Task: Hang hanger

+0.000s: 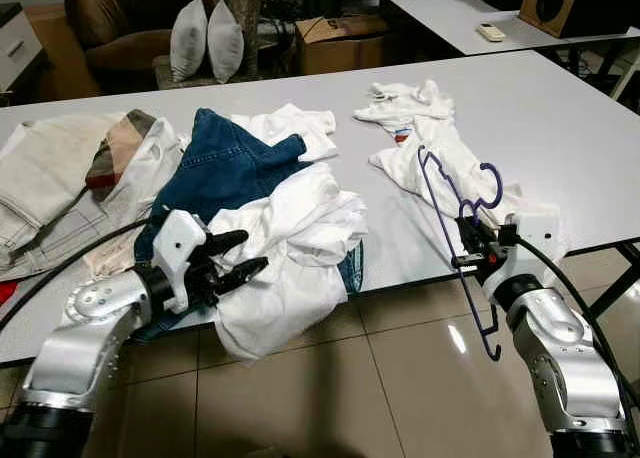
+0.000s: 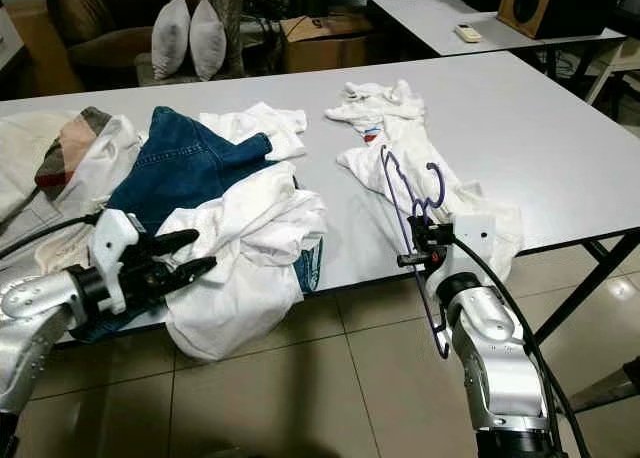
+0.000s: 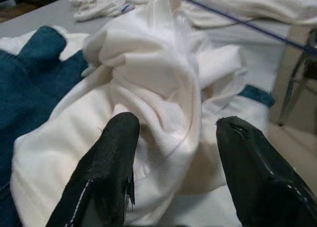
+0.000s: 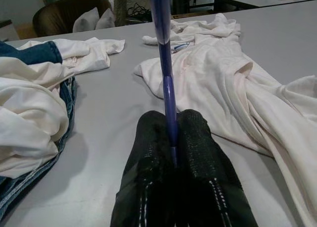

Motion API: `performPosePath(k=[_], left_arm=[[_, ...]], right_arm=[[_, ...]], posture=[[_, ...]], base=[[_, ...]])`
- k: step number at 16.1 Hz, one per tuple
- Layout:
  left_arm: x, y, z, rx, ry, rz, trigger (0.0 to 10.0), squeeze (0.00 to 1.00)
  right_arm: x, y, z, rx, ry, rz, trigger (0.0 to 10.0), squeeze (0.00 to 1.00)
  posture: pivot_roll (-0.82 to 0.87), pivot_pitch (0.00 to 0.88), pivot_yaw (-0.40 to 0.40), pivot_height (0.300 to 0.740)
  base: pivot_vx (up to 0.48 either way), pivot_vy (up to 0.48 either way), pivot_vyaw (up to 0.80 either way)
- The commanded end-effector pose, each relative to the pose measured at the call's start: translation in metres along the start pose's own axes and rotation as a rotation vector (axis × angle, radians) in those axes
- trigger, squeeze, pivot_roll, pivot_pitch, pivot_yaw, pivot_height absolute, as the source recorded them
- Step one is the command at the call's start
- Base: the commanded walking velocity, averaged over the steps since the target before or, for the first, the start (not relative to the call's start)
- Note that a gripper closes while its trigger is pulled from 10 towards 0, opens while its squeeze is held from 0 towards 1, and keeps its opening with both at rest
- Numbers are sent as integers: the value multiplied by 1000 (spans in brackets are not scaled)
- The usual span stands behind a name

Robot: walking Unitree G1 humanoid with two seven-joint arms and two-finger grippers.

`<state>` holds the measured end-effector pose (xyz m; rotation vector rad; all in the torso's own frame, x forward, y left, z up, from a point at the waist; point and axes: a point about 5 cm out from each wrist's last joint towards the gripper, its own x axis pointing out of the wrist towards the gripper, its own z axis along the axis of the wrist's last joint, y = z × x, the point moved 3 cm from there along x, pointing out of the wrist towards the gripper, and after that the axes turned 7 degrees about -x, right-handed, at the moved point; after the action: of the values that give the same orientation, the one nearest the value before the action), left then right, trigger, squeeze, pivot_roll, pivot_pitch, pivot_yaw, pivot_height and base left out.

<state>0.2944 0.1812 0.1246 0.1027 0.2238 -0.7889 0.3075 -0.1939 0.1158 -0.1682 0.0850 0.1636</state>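
Both grippers sit at the table's [image 1: 560, 128] near edge. Right gripper [image 1: 478, 246] is clamped on a purple hanger [image 1: 452, 218], pinched between its fingertips, held upright beside a white garment [image 1: 440, 148]. Left gripper [image 1: 232, 260], fingers apart, faces a white shirt [image 1: 300, 238] over jeans [image 1: 225, 163].

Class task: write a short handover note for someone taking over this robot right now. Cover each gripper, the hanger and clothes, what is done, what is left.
Right gripper: shut on the purple hanger, held upright at the table's front edge, beside the white garment.
Left gripper: open, fingers pointing at the crumpled white shirt on the clothes pile; not gripping it.
Done: hanger picked up.
Left: nothing is on the hanger yet; a garment probably goes on, then the hanger gets hung. No rail in sight.
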Motion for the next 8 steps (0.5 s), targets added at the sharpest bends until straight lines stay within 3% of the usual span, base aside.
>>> performPosePath(k=[1, 3, 8], left_arm=[[1, 5, 2, 25, 7, 27, 3882, 0], [1, 6, 3, 19, 2, 30, 0, 0], [3, 5, 4, 12, -21, 17, 0, 0]], right_arm=[[2, 1, 1, -10, 2, 10, 10000, 0], [2, 2, 2, -13, 1, 15, 10000, 0], [2, 1, 1, -17, 5, 15, 10000, 0]], posture=[[-11, 0, 63, 740], [-16, 0, 64, 740], [-17, 0, 62, 740]], base=[[0, 0, 0], [0, 0, 0], [0, 0, 0]])
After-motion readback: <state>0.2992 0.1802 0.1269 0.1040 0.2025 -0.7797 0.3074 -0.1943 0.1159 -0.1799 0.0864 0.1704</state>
